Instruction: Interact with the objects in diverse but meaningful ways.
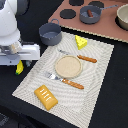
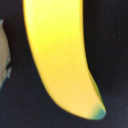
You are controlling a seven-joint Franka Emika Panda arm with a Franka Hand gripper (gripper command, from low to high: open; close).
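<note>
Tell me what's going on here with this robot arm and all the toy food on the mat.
The white robot arm is at the exterior view's left, just off the striped placemat, with its gripper at a yellow toy banana. The wrist view is filled by that banana, but the jaws are open, not closed on it. On the mat lie a round tan plate, an orange-handled fork and knife, a yellow cheese wedge and an orange ridged bread slab. A small grey pot stands at the mat's far edge.

Black tabletop [image 1: 107, 95], woven beige placemat [image 1: 95, 60], brown board [image 1: 107, 31]
</note>
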